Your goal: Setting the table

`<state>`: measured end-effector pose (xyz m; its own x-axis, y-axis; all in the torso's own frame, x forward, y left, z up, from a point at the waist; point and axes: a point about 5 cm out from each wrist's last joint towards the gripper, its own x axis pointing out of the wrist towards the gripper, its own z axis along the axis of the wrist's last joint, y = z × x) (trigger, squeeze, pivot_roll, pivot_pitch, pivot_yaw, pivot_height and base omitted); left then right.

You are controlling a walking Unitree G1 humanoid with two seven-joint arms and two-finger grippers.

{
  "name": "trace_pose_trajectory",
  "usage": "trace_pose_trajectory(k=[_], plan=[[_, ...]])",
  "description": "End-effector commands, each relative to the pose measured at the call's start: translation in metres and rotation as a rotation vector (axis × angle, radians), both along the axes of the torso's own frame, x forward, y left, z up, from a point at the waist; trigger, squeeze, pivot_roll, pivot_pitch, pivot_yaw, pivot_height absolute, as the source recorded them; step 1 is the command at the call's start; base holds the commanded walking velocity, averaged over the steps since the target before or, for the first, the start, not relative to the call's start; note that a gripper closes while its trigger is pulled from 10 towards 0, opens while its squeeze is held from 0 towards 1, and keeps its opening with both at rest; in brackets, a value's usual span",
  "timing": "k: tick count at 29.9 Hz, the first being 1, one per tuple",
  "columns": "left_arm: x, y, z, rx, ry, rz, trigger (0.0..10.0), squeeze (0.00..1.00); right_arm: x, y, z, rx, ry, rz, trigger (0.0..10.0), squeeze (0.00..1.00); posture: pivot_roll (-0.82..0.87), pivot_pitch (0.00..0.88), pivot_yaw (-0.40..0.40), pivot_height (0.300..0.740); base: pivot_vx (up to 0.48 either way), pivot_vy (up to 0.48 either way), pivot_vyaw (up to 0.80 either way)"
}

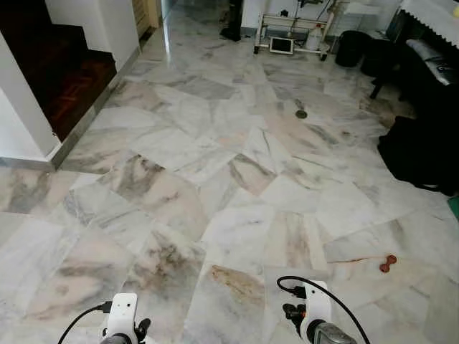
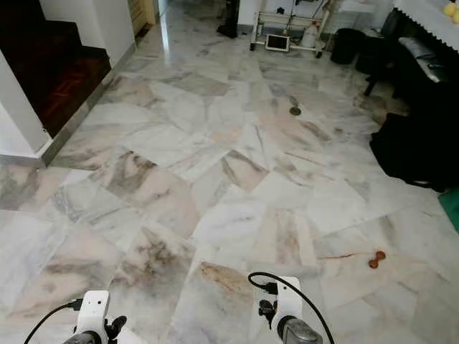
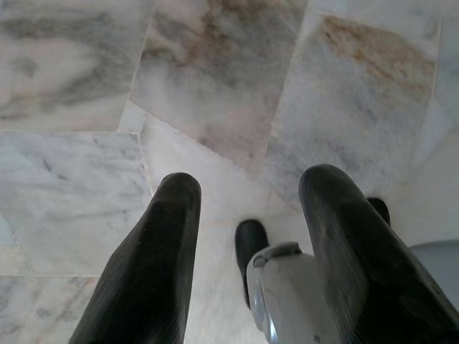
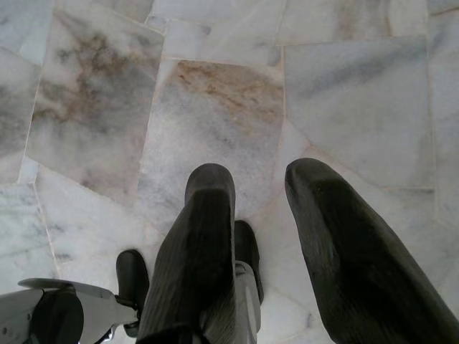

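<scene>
I stand on a marble floor with both arms hanging low. My left arm and right arm show at the bottom edge of the eye views. In the left wrist view my left gripper is open, its two black fingers spread over bare floor tiles with nothing between them. My right gripper is open as well and holds nothing. Beyond the fingers my own feet show. A surface with a white lace cloth sits at the far right corner.
Dark wooden steps and a white wall lie to the left. A black bag and dark furniture line the right side. Far ahead stand a white cart and a black bin. A small red-brown object lies on the floor.
</scene>
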<state>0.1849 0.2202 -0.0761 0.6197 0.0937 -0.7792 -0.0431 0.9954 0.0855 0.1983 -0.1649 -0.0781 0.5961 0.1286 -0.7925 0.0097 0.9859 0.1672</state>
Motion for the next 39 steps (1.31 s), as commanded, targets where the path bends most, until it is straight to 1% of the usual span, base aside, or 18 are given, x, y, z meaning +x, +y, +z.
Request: trace_pose_trajectory(k=[1,7,14,18,21,24,29,34,39], plan=[[-0.007,0.001,-0.004,0.009,0.043,-0.015,10.0,0.00,-0.001,-0.001,-0.001,-0.004,0.008,-0.005,10.0,0.00,0.10,0.000,-0.060,0.740,0.000,0.000,-0.77],[-0.011,0.003,-0.005,0.017,0.066,-0.023,10.0,0.00,-0.002,0.000,-0.001,-0.006,0.010,-0.007,10.0,0.00,0.09,0.000,-0.055,0.740,0.000,0.000,-0.77],[-0.012,0.007,-0.005,0.025,0.069,-0.025,10.0,0.00,-0.003,0.001,-0.002,-0.007,0.014,-0.006,10.0,0.00,0.09,0.000,-0.051,0.740,0.000,0.000,-0.77],[-0.012,0.007,-0.005,0.044,0.062,-0.049,10.0,0.00,-0.004,0.001,-0.002,-0.007,0.016,-0.003,10.0,0.00,0.09,0.000,-0.046,0.740,0.000,0.000,-0.77],[-0.012,0.007,-0.005,0.062,0.065,-0.073,10.0,0.00,-0.005,0.001,-0.003,-0.008,0.018,0.000,10.0,0.00,0.09,0.000,-0.045,0.740,0.000,-0.309,-0.77],[-0.014,0.011,-0.005,0.065,0.073,-0.037,10.0,0.00,-0.006,0.001,-0.003,-0.009,0.018,-0.003,10.0,0.00,0.09,0.000,-0.043,0.740,0.000,-0.260,-0.77],[-0.013,0.013,-0.004,0.088,0.065,-0.051,10.0,0.00,-0.006,0.001,-0.003,-0.012,0.015,-0.006,10.0,0.00,0.09,0.000,-0.042,0.740,0.000,0.000,-0.77],[-0.012,0.019,-0.002,0.100,0.060,-0.008,10.0,0.00,-0.004,0.000,-0.002,-0.017,0.009,-0.010,10.0,0.00,0.08,0.000,-0.042,0.740,0.000,-0.215,-0.77],[-0.010,0.019,-0.001,0.111,0.055,-0.027,10.0,0.00,-0.003,-0.001,-0.002,-0.021,0.008,-0.018,10.0,0.00,0.08,0.000,-0.045,0.740,0.000,0.000,-0.77]])
